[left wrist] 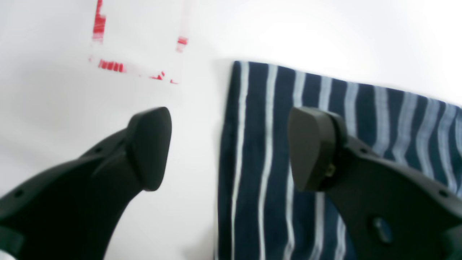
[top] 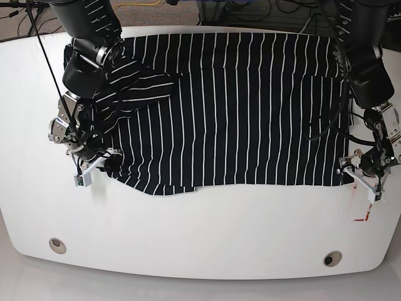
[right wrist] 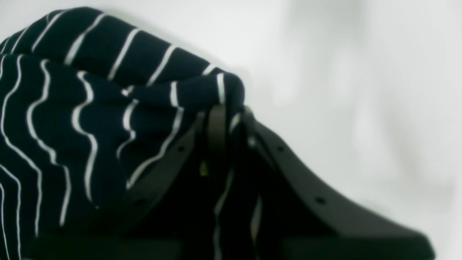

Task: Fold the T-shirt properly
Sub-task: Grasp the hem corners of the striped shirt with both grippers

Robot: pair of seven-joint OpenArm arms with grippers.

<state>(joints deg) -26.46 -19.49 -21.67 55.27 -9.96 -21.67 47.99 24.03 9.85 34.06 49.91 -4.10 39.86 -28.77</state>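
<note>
Broadly, the T-shirt (top: 238,106) lay spread across the white table (top: 200,244), hem toward the front edge. My right gripper (right wrist: 223,115) was pinched shut on a bunched hem corner; my left gripper (left wrist: 229,148) stood spread wide, astride the opposite corner, not yet gripping. Judged step: securing both hem corners. Next: close left, then open right.

White table (top: 200,251) w/ T-shirt (top: 250,106)
</note>
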